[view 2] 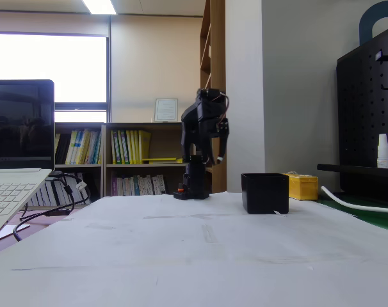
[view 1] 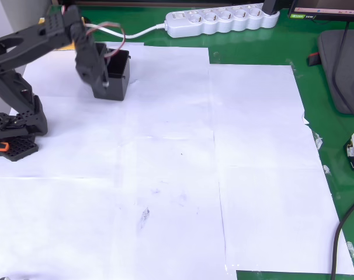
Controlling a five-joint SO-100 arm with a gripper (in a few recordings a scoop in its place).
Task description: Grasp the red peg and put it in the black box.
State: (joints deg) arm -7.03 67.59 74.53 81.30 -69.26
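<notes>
Several white paper sheets (view 1: 165,175) cover the worktop (view 1: 270,46), leaving broad open room in front. Farther back, the black box (view 1: 120,74) sits near the paper's far edge. The claw (view 1: 101,79) hangs at the box, its jaws indistinguishable; the box interior is hidden.

Bright window (view 2: 50,77), bookshelves (view 2: 127,157) and a ceiling light (view 2: 99,6) behind the table.

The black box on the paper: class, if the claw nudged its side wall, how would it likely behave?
The black box looks like rigid plastic with straight walls, so it probably keeps its shape. It is hollow and small, so likely light. Sitting flat on smooth white paper, it would probably slide rather than tip, though a push near the rim might tilt it.
</notes>
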